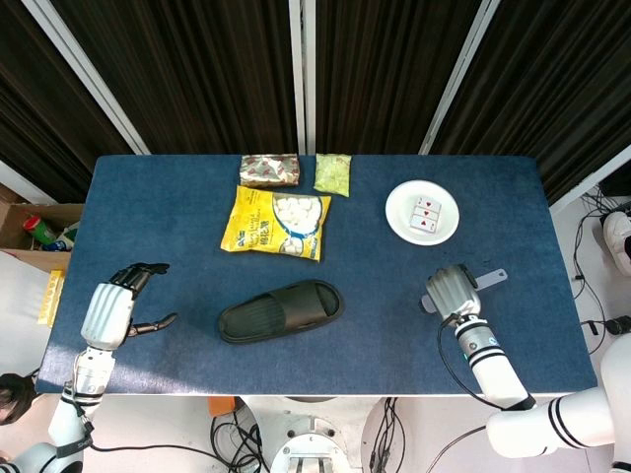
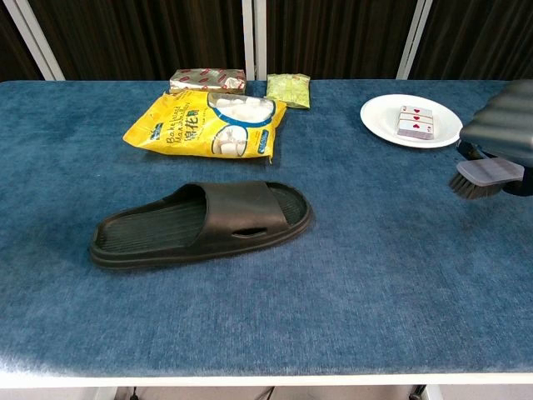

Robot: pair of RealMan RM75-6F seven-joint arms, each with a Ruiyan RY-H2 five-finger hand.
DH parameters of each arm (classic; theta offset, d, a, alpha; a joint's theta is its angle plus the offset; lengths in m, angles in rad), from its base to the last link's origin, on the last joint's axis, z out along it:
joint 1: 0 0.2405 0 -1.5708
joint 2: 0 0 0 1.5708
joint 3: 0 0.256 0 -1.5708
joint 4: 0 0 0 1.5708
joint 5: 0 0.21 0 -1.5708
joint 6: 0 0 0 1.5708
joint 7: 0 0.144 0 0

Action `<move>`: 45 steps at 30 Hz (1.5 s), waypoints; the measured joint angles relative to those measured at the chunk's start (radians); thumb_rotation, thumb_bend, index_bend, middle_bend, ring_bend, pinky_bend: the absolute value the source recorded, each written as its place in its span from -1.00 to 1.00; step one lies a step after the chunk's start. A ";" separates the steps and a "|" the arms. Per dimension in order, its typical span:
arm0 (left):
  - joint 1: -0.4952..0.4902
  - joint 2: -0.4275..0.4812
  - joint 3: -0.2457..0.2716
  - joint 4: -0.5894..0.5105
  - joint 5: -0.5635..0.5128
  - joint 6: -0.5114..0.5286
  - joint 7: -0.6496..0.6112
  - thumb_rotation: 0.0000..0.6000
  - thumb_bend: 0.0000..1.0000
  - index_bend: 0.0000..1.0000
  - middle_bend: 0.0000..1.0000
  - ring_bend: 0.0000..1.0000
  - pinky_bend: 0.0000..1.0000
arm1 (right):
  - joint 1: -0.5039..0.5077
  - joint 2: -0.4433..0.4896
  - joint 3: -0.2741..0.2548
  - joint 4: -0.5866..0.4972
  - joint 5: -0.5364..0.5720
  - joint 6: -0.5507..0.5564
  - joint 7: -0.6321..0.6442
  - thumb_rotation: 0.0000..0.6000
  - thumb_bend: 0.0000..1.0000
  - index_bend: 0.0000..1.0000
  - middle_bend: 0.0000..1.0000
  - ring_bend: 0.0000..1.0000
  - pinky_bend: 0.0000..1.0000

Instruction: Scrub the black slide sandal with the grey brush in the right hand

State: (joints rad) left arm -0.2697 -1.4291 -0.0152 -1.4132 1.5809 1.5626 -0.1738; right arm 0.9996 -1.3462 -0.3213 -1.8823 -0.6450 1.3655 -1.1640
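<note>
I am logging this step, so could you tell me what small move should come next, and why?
Probably lower the grey brush onto the table and release it. The right hand holds it well right of the black slide sandal, and the left hand is open and apart.

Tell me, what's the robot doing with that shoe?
Nothing touches the black slide sandal right now; it lies alone in the middle of the blue table. The right hand holds the grey brush off to the side, away from it. The left hand hovers at the other end, fingers spread.
</note>
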 measured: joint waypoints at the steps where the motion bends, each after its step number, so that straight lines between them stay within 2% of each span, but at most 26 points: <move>1: 0.005 0.001 -0.001 0.006 -0.003 0.002 -0.007 0.81 -0.80 -0.51 -0.35 -0.45 -0.21 | -0.008 -0.011 0.000 0.015 0.008 -0.001 -0.019 1.00 0.06 0.99 0.55 0.44 0.39; 8: 0.028 0.003 -0.014 0.040 -0.014 0.015 -0.033 0.81 -0.80 -0.51 -0.35 -0.47 -0.23 | -0.053 -0.071 0.028 0.097 0.040 -0.037 -0.063 1.00 -0.05 0.83 0.47 0.42 0.27; 14: 0.039 0.012 -0.022 0.043 -0.016 0.019 -0.039 0.82 -0.80 -0.51 -0.35 -0.47 -0.23 | -0.090 -0.100 0.052 0.162 -0.008 -0.059 -0.036 1.00 -0.17 0.67 0.41 0.29 0.12; 16: 0.041 0.012 -0.022 0.045 -0.015 0.016 -0.040 0.81 -0.79 -0.51 -0.35 -0.47 -0.23 | -0.102 -0.105 0.062 0.173 -0.014 -0.071 -0.034 1.00 -0.28 0.47 0.29 0.12 -0.01; 18: 0.041 0.011 -0.022 0.049 -0.012 0.014 -0.044 0.81 -0.79 -0.51 -0.35 -0.47 -0.23 | -0.105 -0.104 0.067 0.173 -0.007 -0.078 -0.047 1.00 -0.39 0.12 0.05 -0.16 -0.24; 21: 0.042 0.005 -0.020 0.057 -0.007 0.007 -0.048 0.81 -0.79 -0.51 -0.35 -0.47 -0.23 | -0.107 -0.100 0.073 0.168 0.004 -0.093 -0.069 1.00 -0.50 -0.16 -0.18 -0.45 -0.48; 28: 0.042 -0.002 -0.017 0.066 0.001 -0.006 -0.050 0.81 -0.79 -0.51 -0.35 -0.47 -0.23 | -0.113 -0.081 0.094 0.144 0.025 -0.126 -0.086 1.00 -0.58 -0.56 -0.44 -0.71 -0.62; 34: 0.048 0.003 -0.018 0.064 0.002 -0.008 -0.050 0.78 -0.79 -0.51 -0.35 -0.47 -0.23 | -0.112 -0.063 0.112 0.114 0.061 -0.138 -0.101 1.00 -0.64 -0.94 -0.77 -0.99 -0.85; 38: 0.054 0.007 -0.021 0.063 0.000 -0.002 -0.055 0.69 -0.79 -0.51 -0.36 -0.48 -0.24 | -0.117 -0.030 0.122 0.067 0.051 -0.122 -0.089 1.00 -0.65 -1.00 -0.99 -1.00 -0.99; 42: 0.065 0.012 -0.026 0.064 -0.004 0.011 -0.056 0.68 -0.79 -0.51 -0.36 -0.48 -0.24 | -0.143 0.022 0.127 -0.015 -0.005 -0.063 -0.042 1.00 -0.65 -1.00 -1.00 -1.00 -1.00; 45: 0.075 0.019 -0.028 0.064 -0.012 0.016 -0.046 0.69 -0.79 -0.51 -0.37 -0.48 -0.25 | -0.189 0.072 0.123 -0.076 -0.102 0.007 0.040 1.00 -0.65 -1.00 -1.00 -1.00 -1.00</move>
State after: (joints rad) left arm -0.1945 -1.4102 -0.0428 -1.3494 1.5688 1.5787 -0.2199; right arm 0.8109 -1.2744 -0.1983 -1.9579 -0.7471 1.3728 -1.1241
